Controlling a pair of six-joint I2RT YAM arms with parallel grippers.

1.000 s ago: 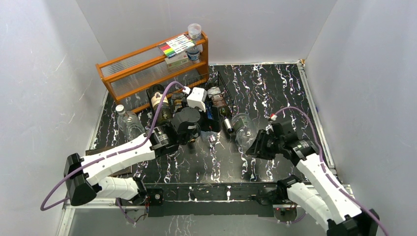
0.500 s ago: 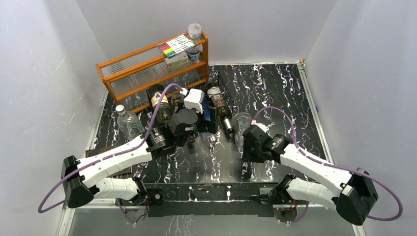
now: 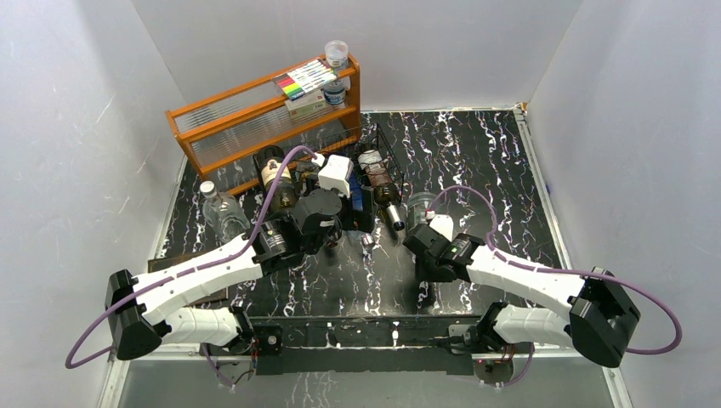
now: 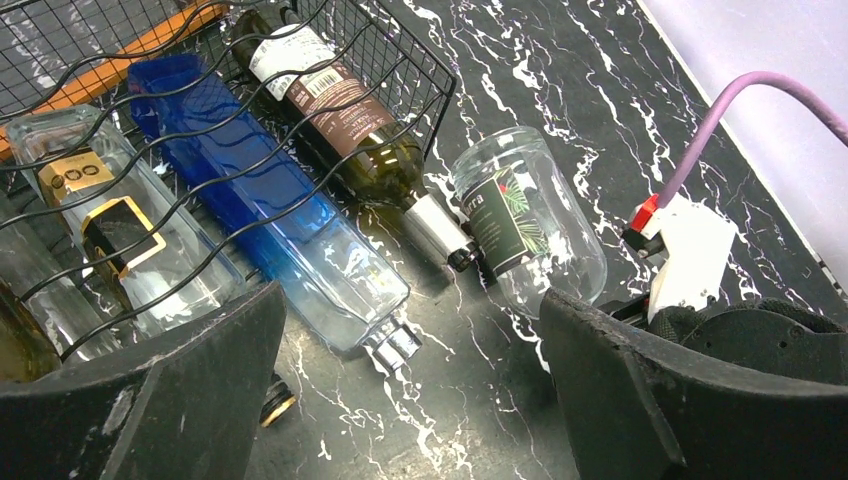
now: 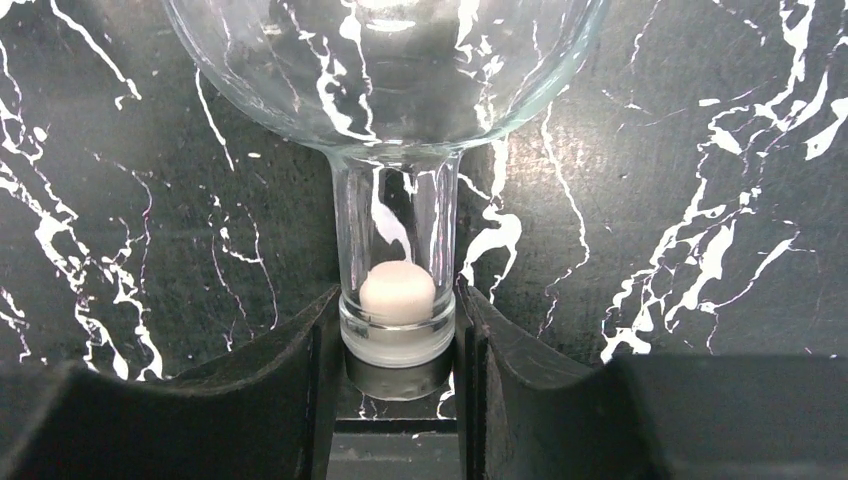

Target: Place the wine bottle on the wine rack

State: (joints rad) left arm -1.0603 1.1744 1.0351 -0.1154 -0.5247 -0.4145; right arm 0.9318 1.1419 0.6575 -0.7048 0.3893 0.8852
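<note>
The wine bottle (image 3: 417, 209) is clear glass with a dark green label and lies on its side on the black marbled table, just right of the wine rack (image 3: 380, 141). It also shows in the left wrist view (image 4: 525, 225). My right gripper (image 3: 421, 246) is at its near end, and in the right wrist view (image 5: 397, 345) both fingers press the sides of the bottle's lip (image 5: 397, 305), which holds a white stopper. My left gripper (image 3: 336, 231) hangs open and empty over the rack's front edge (image 4: 400, 60).
The rack holds a dark wine bottle with a white and brown label (image 4: 330, 100), a blue bottle (image 4: 260, 200) and a clear square bottle (image 4: 110, 230). An orange wooden shelf (image 3: 255, 119) stands behind it. A clear plastic bottle (image 3: 223, 212) lies to the left.
My right arm turned its gripper and came down to the clear bottle's neck, and its fingers now sit against the lip. My left arm drew back slightly.
</note>
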